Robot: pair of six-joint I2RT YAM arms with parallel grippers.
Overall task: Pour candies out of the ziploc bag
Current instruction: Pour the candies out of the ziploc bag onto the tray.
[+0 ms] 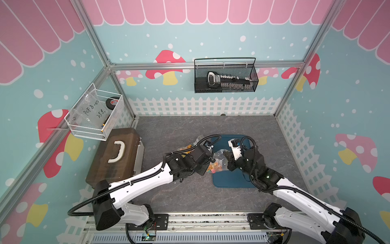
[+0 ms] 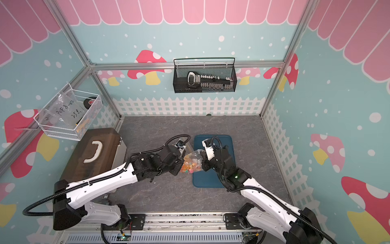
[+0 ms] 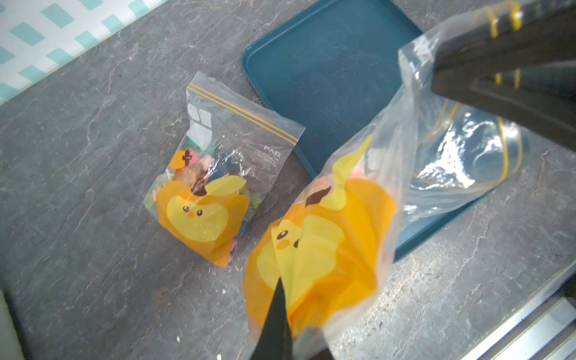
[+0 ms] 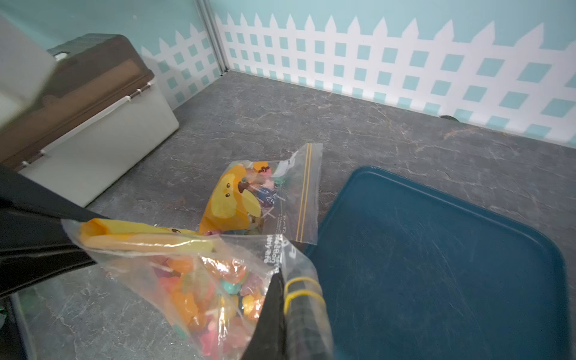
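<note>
A clear ziploc bag (image 1: 218, 161) (image 2: 193, 161) with an orange-and-yellow print hangs stretched between both grippers above the blue tray's (image 1: 232, 179) left edge. Mixed-colour candies (image 4: 199, 286) fill its middle. My left gripper (image 3: 290, 311) is shut on the printed bottom end of the ziploc bag (image 3: 327, 249). My right gripper (image 4: 285, 286) is shut on the zip edge with the yellow lines, and plastic drapes over one finger. The blue tray (image 3: 327, 78) (image 4: 436, 265) holds nothing.
A second filled ziploc bag (image 3: 218, 180) (image 4: 261, 199) lies flat on the grey table just left of the tray. A brown-lidded box (image 1: 116, 156) stands at the left. A white wire basket (image 1: 95, 114) and a black mesh basket (image 1: 225, 76) hang on the walls.
</note>
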